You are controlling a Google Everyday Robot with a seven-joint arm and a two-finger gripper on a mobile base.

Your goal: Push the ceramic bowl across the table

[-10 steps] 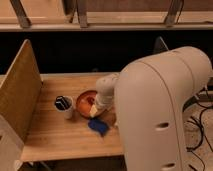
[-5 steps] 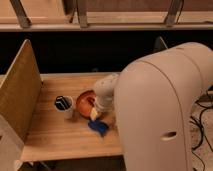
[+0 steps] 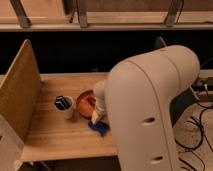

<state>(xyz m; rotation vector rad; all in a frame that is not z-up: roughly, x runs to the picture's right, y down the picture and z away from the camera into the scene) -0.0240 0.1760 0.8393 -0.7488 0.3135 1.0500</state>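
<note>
The orange-red ceramic bowl sits on the light wooden table, about mid-table, partly hidden by my arm. My gripper hangs below the white wrist at the bowl's right front edge, close against it; whether it touches the bowl is not clear. It holds nothing that I can see. The large white arm housing covers the right part of the table.
A small white mug with a dark inside stands just left of the bowl. A flat blue piece lies in front of the gripper. An upright wooden side panel bounds the table's left. Cables lie on the floor at the right.
My wrist and gripper have shifted slightly left and toward the front. The bowl has stayed in the same place. The mug and the blue piece have not moved.
</note>
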